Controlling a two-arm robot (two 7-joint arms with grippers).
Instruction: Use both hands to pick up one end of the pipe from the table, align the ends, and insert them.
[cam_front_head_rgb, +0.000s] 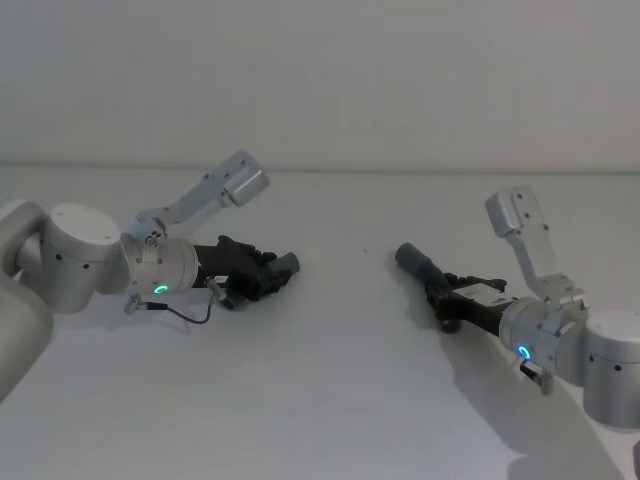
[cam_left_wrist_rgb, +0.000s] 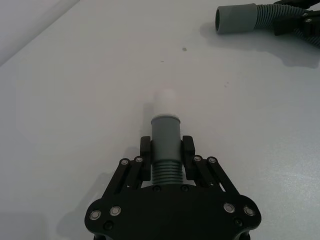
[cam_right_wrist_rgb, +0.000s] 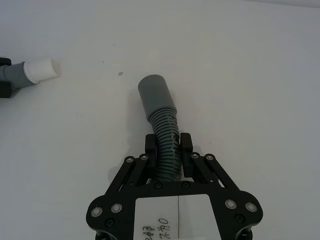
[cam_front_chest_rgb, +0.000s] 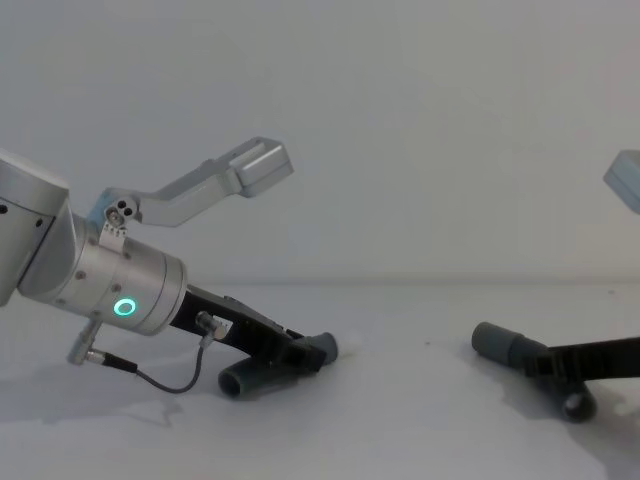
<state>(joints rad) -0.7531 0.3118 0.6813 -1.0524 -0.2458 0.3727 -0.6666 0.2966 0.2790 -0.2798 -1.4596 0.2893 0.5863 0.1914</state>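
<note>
Two ribbed hose pieces, well apart, low over the desk, cuffs facing.
Item one: left hand clamped on the left piece just behind its grey cuff; white tip protrudes.
Item two: right hand clamped on the right piece at the ribs, open cuff ahead.
Rear lengths hidden beneath the hands in the wrist views; contact with the desk not discernible.

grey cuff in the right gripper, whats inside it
The cuff on the hose piece in the right gripper shows an open dark mouth, nothing visible in it. Deeper inside is shadowed, hidden. The white tip is apart, in the left gripper.
</note>
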